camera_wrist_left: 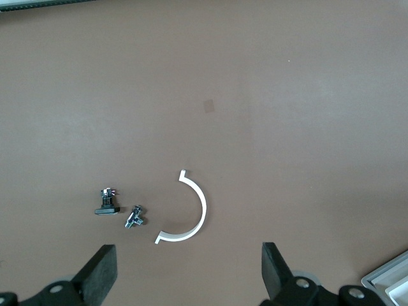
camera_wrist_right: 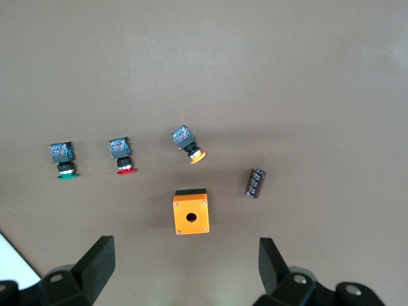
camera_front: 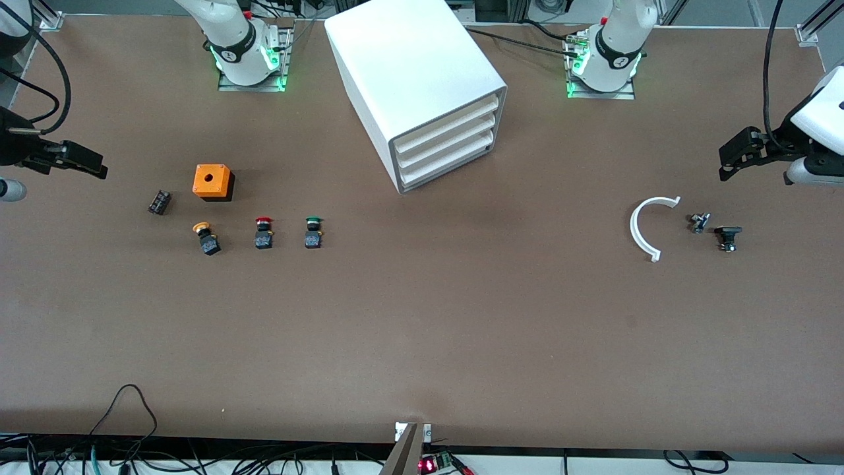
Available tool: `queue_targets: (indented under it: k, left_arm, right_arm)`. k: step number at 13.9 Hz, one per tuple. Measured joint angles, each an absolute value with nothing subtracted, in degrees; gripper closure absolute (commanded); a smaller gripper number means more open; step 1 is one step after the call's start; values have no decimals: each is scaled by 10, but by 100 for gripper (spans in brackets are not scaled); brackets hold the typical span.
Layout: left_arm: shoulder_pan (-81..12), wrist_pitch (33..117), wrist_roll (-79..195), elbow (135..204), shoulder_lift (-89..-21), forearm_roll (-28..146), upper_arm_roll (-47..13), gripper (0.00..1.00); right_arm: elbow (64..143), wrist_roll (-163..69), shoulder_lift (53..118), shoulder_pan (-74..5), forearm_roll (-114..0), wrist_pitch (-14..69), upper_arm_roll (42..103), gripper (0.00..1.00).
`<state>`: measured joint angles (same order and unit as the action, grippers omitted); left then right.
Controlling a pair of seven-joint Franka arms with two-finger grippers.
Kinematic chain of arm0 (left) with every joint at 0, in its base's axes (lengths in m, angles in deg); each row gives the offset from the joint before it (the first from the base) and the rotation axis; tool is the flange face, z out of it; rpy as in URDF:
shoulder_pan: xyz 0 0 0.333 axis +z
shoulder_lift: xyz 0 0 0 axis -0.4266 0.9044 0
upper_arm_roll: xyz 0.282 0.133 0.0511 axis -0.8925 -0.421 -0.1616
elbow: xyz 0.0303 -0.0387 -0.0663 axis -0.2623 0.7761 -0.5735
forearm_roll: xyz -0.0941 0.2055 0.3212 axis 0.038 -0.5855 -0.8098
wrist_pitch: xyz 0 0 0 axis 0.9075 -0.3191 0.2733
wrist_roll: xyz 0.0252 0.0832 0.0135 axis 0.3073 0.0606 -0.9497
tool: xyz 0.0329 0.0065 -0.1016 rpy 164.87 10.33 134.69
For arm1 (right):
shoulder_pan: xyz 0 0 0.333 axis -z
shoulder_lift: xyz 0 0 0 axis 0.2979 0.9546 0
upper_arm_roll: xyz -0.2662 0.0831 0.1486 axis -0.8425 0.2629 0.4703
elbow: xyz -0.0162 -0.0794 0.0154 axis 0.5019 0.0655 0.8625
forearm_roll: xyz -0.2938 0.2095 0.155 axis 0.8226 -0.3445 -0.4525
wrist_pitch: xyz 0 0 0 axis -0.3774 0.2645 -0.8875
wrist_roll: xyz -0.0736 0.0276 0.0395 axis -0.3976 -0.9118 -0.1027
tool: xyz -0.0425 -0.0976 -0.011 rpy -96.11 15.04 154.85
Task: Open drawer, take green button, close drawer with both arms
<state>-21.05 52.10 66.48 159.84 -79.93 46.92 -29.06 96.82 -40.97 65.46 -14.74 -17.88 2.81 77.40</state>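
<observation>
The white cabinet (camera_front: 409,66) stands at the middle of the table between the arm bases, with all three drawers shut; the lowest drawer (camera_front: 448,161) is flush with the others. The green-capped button (camera_front: 314,232) lies on the table, nearer the front camera than the cabinet and toward the right arm's end; it also shows in the right wrist view (camera_wrist_right: 64,160). My right gripper (camera_front: 92,165) hangs open and empty over the right arm's end of the table, fingers wide in its wrist view (camera_wrist_right: 185,268). My left gripper (camera_front: 728,158) hangs open and empty over the left arm's end (camera_wrist_left: 189,274).
Beside the green button lie a red-capped button (camera_front: 264,233) and a yellow-orange-capped one (camera_front: 207,239), with an orange box (camera_front: 212,181) and a small black part (camera_front: 159,202) close by. Toward the left arm's end lie a white arc (camera_front: 643,227), a small metal piece (camera_front: 699,222) and a black piece (camera_front: 728,237).
</observation>
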Motion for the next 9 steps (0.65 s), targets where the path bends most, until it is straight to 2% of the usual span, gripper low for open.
queue_targets:
  k: [2,4,9]
  left_arm:
    - [-210,521,665,1598,-799,469,-291,0]
    - [-210,520,664,1598,-799,469,-291,0]
    - [-207,519,664,1598,-799,469,-293,0]
  right_arm:
    - [1015,-410,624,-147,-179,67,774,0]
    - [1056,-410,589,-147,-179,73,774,0]
    - [1077,-410,568,-147,-179,73,774,0]
